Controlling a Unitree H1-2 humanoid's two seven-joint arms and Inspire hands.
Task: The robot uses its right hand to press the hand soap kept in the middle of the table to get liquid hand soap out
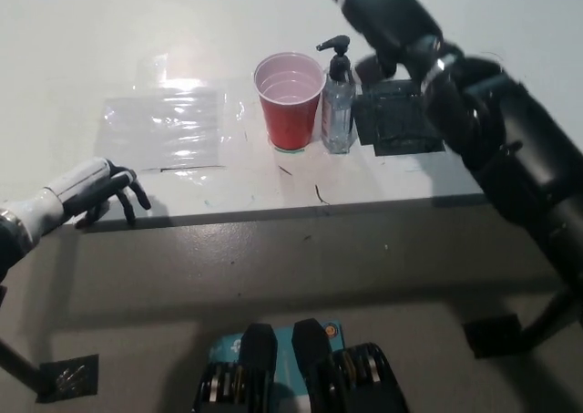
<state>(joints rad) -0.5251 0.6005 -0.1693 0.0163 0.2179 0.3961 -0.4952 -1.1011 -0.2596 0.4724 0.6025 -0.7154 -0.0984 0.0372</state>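
A clear hand soap bottle (338,112) with a black pump head (334,45) stands upright in the middle of the white table (109,30), right beside a red plastic cup (290,101). My black right hand (387,12) is raised above and to the right of the pump, not touching it, with its fingers running out of the top of the picture. My white left hand (91,192) rests at the table's front left edge with its dark fingers curled downward, holding nothing.
A clear plastic sheet (168,126) lies flat left of the cup. A black square pad (396,117) sits just right of the bottle. The table's front edge runs across the picture below the cup.
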